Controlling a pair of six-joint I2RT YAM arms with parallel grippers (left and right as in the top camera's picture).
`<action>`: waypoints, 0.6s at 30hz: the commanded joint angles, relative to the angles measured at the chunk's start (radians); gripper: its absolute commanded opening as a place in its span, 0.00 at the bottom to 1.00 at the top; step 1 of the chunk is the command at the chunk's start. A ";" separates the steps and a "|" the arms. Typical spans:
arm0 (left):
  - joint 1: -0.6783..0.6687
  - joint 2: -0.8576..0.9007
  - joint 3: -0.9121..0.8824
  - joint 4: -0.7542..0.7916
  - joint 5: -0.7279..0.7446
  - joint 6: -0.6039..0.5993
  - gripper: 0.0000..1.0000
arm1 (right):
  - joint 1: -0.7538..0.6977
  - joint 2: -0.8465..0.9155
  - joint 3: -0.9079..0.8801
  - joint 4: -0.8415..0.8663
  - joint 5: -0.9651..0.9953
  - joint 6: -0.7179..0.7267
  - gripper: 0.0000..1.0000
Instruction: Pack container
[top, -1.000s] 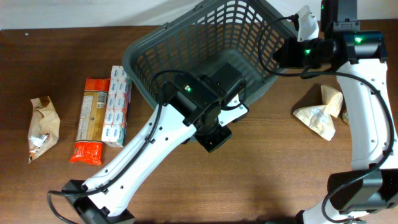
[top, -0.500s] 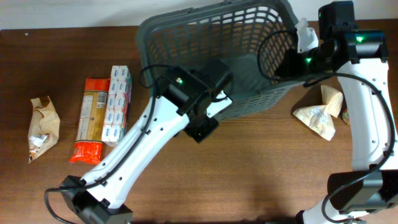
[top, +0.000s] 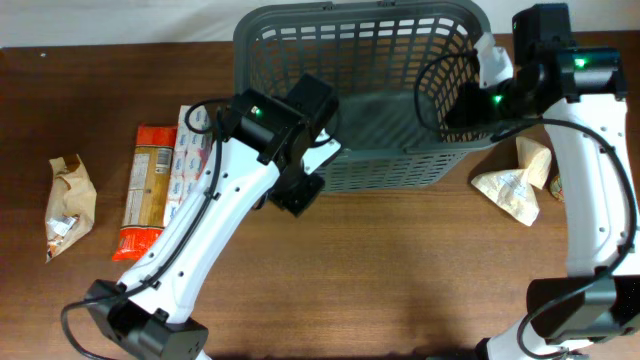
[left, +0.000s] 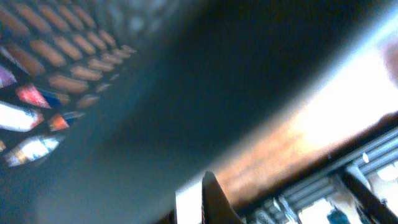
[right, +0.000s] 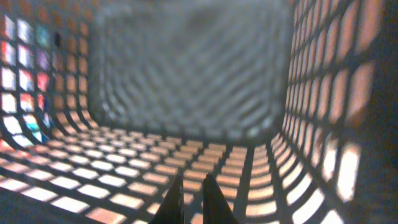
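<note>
The container is a large dark grey lattice basket standing square at the table's back middle. My left gripper is at its front left corner. In the left wrist view the container's rim fills the frame as a blur, and the left gripper shows only one dark finger against it, so it looks shut on the rim. My right gripper is at the container's right wall. In the right wrist view its fingers are pinched nearly together on the lattice, looking into the empty inside of the container.
Left of the container lie a white-and-blue carton pack, an orange packet and a crumpled brown paper bag. Another crumpled paper bag lies to the right, under my right arm.
The container has swung from a diagonal tilt to square with the table, its left end moving back and its right end forward. Both grippers moved with it, the left arm going up and left.
</note>
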 joint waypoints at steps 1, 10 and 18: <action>0.005 -0.066 0.056 -0.032 0.006 -0.075 0.02 | -0.009 -0.069 0.164 0.023 0.014 -0.012 0.04; 0.056 -0.291 0.155 -0.030 -0.068 -0.156 0.02 | -0.140 -0.066 0.388 0.014 0.084 0.141 0.04; 0.190 -0.476 0.155 0.025 -0.305 -0.186 0.02 | -0.248 0.044 0.335 0.004 0.080 0.142 0.04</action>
